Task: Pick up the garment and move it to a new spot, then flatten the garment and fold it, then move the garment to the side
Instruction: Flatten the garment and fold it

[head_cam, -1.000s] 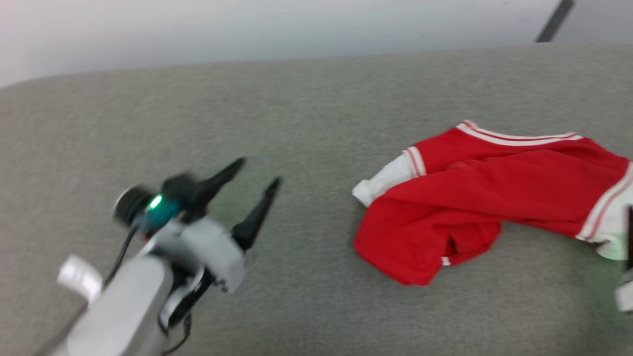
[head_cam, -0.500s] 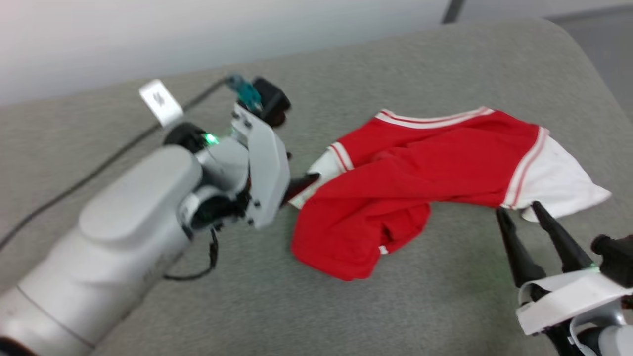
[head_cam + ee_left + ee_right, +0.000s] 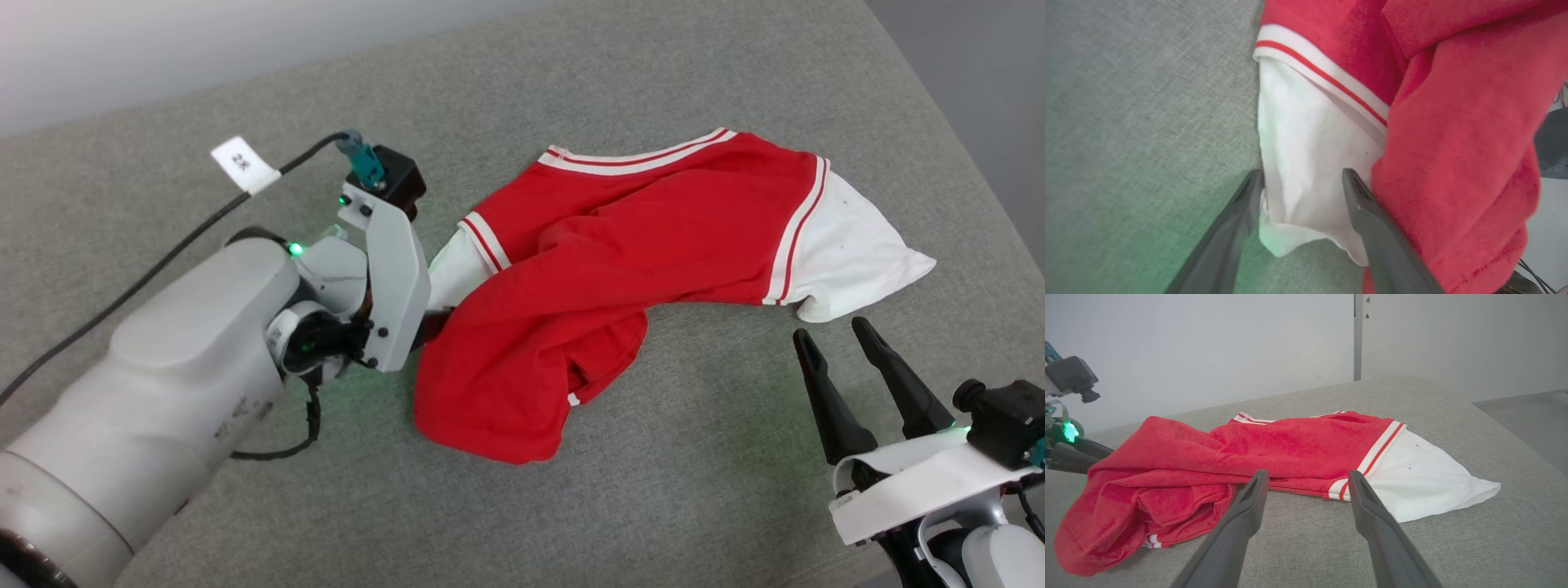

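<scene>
Red-and-white garment, crumpled on grey upholstery, is straddled at one sleeve by the just-arrived left gripper, jaws spread; the right gripper, likewise unclenched, is poised nearby. Pick-up appears imminent.

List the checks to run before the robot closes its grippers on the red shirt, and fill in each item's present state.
1. Left gripper open: ok.
2. Left white sleeve between its fingers: ok.
3. Right gripper open: ok.
4. Right gripper at the right white sleeve: not ok, it is short of the cloth.
5. Garment lying flat: not ok, bunched.
</scene>
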Available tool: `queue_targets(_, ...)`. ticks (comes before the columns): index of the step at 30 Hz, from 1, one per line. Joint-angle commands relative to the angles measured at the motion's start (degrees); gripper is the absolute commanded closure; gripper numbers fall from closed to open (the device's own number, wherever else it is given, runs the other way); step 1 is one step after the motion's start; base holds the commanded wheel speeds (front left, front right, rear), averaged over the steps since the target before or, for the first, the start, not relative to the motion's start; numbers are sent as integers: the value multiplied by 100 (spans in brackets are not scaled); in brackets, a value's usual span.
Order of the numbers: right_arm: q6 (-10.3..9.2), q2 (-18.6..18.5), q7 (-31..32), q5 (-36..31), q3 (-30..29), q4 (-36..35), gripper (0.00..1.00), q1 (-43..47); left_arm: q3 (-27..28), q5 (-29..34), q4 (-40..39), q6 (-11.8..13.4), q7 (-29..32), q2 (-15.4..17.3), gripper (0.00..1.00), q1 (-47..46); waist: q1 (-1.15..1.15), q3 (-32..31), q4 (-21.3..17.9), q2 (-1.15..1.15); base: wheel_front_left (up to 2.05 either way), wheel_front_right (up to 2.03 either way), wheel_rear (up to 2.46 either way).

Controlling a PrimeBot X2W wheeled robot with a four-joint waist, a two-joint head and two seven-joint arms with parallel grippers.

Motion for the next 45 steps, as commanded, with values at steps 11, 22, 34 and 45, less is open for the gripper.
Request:
queue_targets(11, -4, -60, -21, -23, -41, -53, 0, -81, -350, -440, 157, 10, -178, 39, 100, -231, 0, -92, 253, 0, 0, 0, 0)
queue_targets(22, -4, -92, 176, -114, -59, -203, 0, 143, -278, -838, 621, 11, -567, 938, 100, -119, 0, -443, 766, 0, 0, 0, 0)
queue_targets(34, -4, -140, 453, -194, -89, -450, 0, 296, -427, -613, 1166, 11, -957, 1103, 65, 231, 0, -497, 1004, 0, 0, 0, 0)
queue_targets(45, -4, -586, 952, -286, 26, -568, 0, 262, -373, -160, 910, 14, -2731, 986, 0, 488, 0, -767, 1392, 0, 0, 0, 0)
